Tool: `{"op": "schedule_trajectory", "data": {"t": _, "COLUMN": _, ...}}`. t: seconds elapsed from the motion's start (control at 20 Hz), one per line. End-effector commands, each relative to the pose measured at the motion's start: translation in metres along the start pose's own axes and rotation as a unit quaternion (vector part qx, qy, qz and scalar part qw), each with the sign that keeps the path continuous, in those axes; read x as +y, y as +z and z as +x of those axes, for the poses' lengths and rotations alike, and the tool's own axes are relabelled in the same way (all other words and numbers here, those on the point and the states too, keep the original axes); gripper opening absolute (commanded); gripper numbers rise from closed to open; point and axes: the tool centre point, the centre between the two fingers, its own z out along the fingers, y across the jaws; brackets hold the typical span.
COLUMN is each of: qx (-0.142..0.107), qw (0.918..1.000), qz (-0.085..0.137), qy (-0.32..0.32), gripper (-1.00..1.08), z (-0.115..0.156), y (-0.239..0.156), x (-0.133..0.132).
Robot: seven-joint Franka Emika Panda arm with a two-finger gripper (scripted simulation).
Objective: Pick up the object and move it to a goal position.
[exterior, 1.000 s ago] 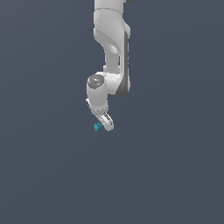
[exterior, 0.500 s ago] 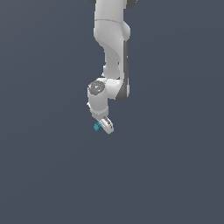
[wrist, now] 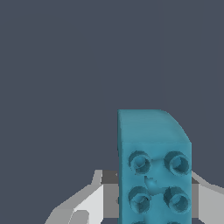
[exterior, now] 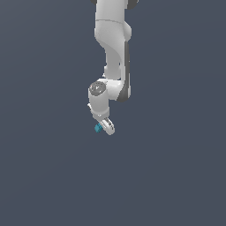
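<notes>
From the exterior view I see my 1 white arm (exterior: 112, 48) hanging down from the top of the picture against a plain dark grey-blue background (exterior: 44, 176), with the wrist bent and the gripper (exterior: 104, 126) at its lowest end, slanting down toward the exterior view's right. The object (exterior: 97, 128), a tiny teal-blue block, sits right at the tip of the gripper, on the exterior view's left side of the white fingers, touching them. In my wrist view the same object (wrist: 154, 170) fills much of the picture: a blocky teal piece with a slanted corner and 4 clearly visible round studs on the face toward the camera, with more cut off by the picture's edge. A white and grey finger (wrist: 87, 203) shows on each side of it, pressed close against its flanks, so I read the jaws as drawn narrow and holding the object between them. I see nothing beneath the block but flat background.
</notes>
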Motion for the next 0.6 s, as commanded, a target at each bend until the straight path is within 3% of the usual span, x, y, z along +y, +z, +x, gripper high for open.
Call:
{"op": "schedule_trajectory", "data": {"t": 0.0, "qx": 0.000, "qw": 1.0000, "qz": 0.000, "qy": 0.000, "gripper": -1.00, "z": 0.000, "y": 0.000, "x": 0.000}}
{"op": "schedule_trajectory", "data": {"t": 0.55, "qx": 0.000, "qw": 1.0000, "qz": 0.000, "qy": 0.000, "gripper": -1.00, "z": -0.017, "y": -0.033, "x": -0.006}}
